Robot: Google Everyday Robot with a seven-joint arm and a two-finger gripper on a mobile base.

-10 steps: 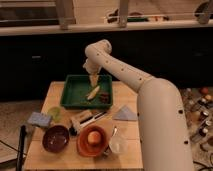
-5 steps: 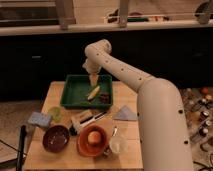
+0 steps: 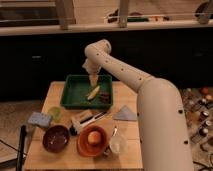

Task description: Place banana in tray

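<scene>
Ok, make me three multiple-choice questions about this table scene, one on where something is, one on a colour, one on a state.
1. Where does the pale yellow curved banana lie?
A. in the dark green rectangular plastic tray
B. in the round orange bowl
C. on the wooden table

2. What colour is the bowl that holds the round orange fruit?
A. maroon
B. orange
C. green

3. Where is the pincer?
A. beside the table
B. over the orange bowl
C. above the tray, just over the banana

Answers: 1 A, the banana rests inside the tray's walls; 2 B, its rim is orange; 3 C, the pincer points down over the tray.
</scene>
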